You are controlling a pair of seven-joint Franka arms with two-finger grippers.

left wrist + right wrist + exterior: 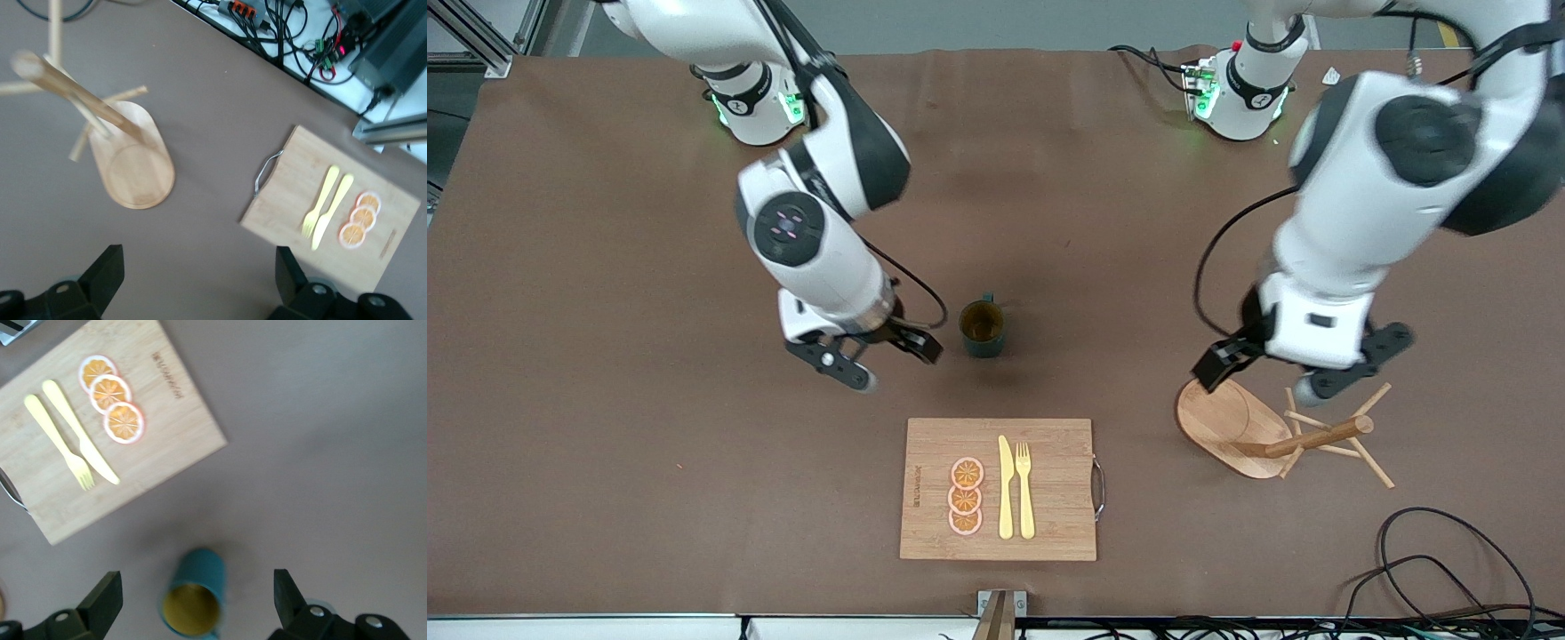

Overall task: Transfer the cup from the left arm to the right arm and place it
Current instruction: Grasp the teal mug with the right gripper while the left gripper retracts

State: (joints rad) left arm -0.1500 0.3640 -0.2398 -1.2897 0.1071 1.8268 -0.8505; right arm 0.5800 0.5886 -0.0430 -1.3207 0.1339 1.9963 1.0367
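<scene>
The cup [982, 327] is a dark teal mug with a mustard-yellow inside. It stands upright on the brown table, farther from the front camera than the cutting board. My right gripper [885, 356] is open and empty, just beside the cup toward the right arm's end of the table and apart from it. In the right wrist view the cup [195, 600] shows below, between the spread fingers [103, 597]. My left gripper [1294, 373] is open and empty, over the wooden mug tree's base [1227, 425].
A wooden cutting board [1049, 489] with three orange slices [966, 496], a yellow knife [1006, 487] and a yellow fork [1024, 489] lies nearer the front camera than the cup. The mug tree's pole [1320, 437] and pegs stand toward the left arm's end. Cables [1432, 560] lie at the table's corner.
</scene>
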